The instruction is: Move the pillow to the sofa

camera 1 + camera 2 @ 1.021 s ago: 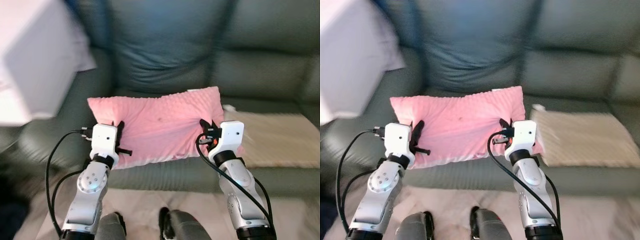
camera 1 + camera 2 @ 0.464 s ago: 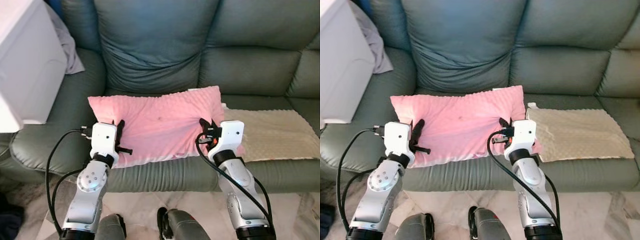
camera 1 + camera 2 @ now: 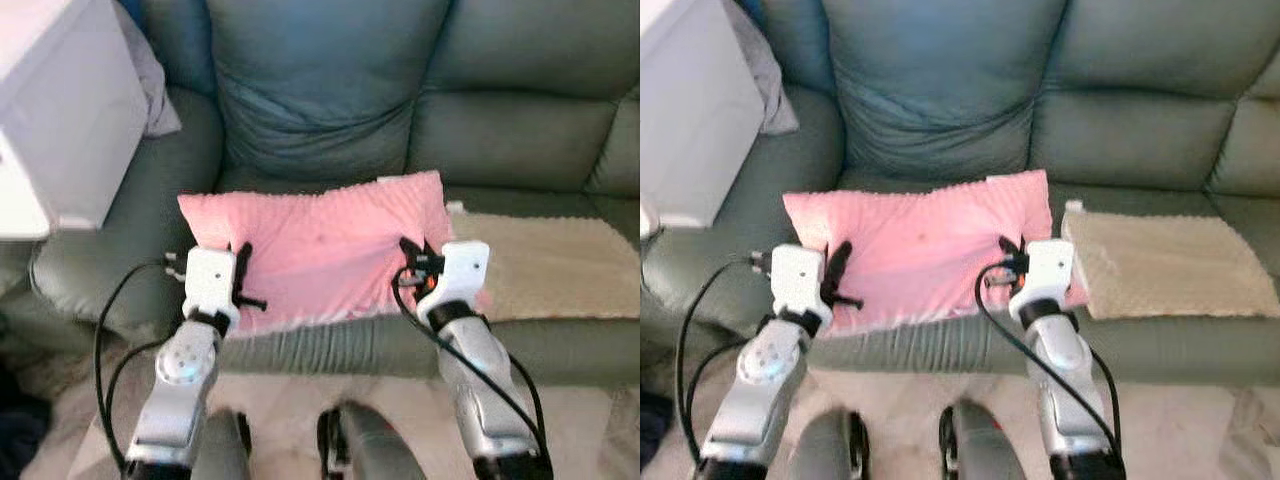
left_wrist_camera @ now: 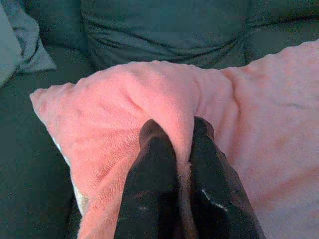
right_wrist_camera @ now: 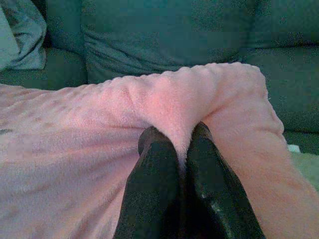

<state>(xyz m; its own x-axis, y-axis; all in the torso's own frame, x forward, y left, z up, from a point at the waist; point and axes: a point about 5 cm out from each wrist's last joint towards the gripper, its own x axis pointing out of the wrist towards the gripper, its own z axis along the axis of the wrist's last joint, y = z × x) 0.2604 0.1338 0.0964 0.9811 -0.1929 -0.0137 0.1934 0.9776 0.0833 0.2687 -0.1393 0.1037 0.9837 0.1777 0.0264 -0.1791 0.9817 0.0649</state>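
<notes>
Pink pillow pinched at both ends, over the sofa seat

Black fingers of the left gripper (image 4: 182,164) are clenched on a fold of the pink pillow (image 3: 320,250) near its left end; the right gripper (image 5: 182,169) pinches a fold near the right end. The pillow hangs between them above the front edge of the sofa (image 3: 330,110), just beside a beige blanket (image 3: 550,270). Best to carry it farther over the seat, keep both ends level, then let go together.
</notes>
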